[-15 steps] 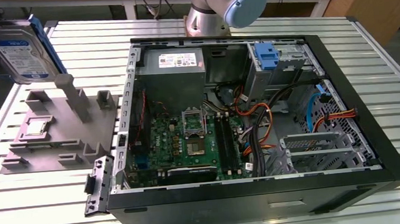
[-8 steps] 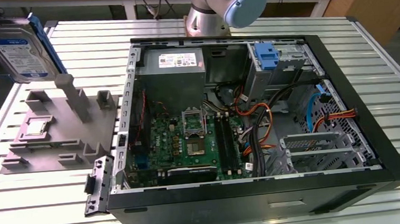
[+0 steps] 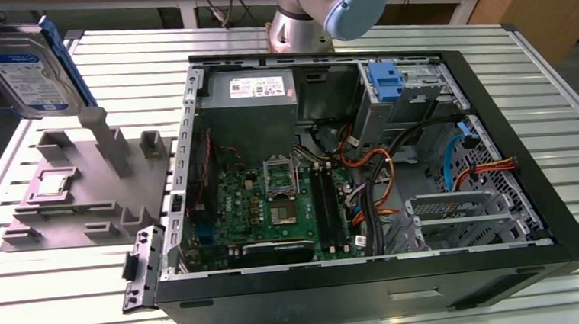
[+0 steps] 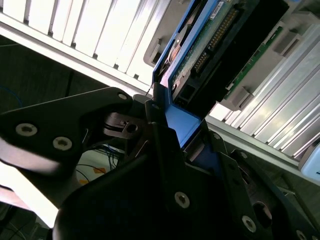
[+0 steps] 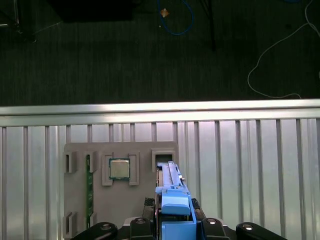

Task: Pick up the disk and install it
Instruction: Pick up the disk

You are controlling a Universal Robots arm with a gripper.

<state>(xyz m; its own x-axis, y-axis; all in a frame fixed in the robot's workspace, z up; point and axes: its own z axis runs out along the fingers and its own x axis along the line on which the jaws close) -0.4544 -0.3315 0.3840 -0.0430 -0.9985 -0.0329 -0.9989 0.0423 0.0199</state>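
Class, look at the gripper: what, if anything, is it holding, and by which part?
The gripper holds the disk, its fingers clamped on the blue frame at one end of the disk.

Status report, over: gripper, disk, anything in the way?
Gripper shut on disk, at its blue frame. Disk in the air over grey fixture, outside open case. Cables strewn inside case near cage.
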